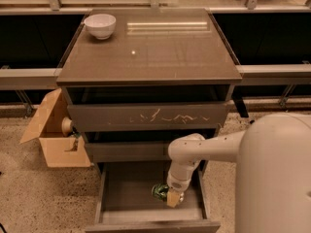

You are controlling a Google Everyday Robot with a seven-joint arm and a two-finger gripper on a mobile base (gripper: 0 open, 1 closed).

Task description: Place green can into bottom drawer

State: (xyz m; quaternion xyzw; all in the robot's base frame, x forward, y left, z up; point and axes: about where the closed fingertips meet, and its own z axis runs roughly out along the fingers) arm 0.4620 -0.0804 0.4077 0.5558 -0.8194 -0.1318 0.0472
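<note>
The green can (159, 191) is held on its side, inside the open bottom drawer (126, 198), near the drawer's middle right. My gripper (170, 196) reaches down into the drawer from the white arm and is shut on the can's right end. I cannot tell whether the can touches the grey drawer floor or how far above it the can is. The drawer is pulled out toward me, its front edge at the bottom of the view.
The scratched top drawer (150, 116) and the middle drawer (126, 152) stand slightly open above. A white bowl (100, 25) sits on the cabinet top. An open cardboard box (53, 135) stands on the floor to the left. My white body fills the right.
</note>
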